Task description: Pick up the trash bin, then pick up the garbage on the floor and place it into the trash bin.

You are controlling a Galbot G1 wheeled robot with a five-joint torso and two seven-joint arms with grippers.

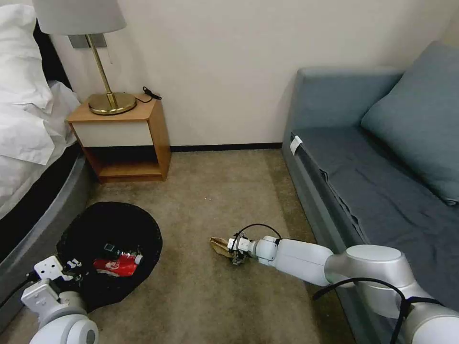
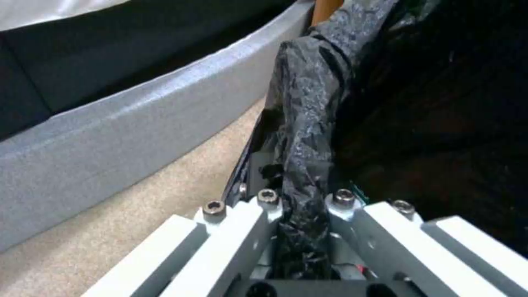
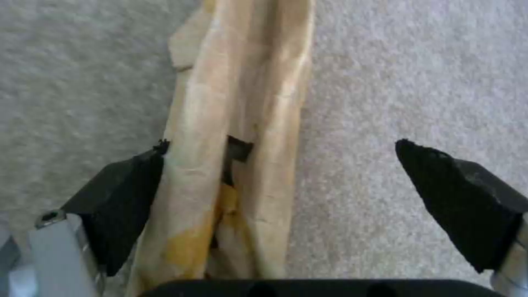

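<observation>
Trash bin (image 1: 107, 229), round and black with a crinkled liner, stands on the carpet (image 1: 215, 191) toward its left edge, close beside the grey bed base (image 1: 43, 224) and in front of the wooden nightstand (image 1: 126, 138). Inside it lie a red-and-white wrapper (image 1: 117, 264) and a small bottle (image 1: 111, 248). The left gripper (image 2: 302, 231) is at the bin's near rim, its fingers pressed together on the bunched liner and rim. A tan paper scrap (image 3: 236, 123) lies on the carpet nearer the grey sofa (image 1: 363, 162), well apart from the bin. The right gripper (image 3: 280, 189) is low over this scrap, fingers spread; one black pad (image 3: 123, 194) touches the paper's side, and the other stands clear of it.
</observation>
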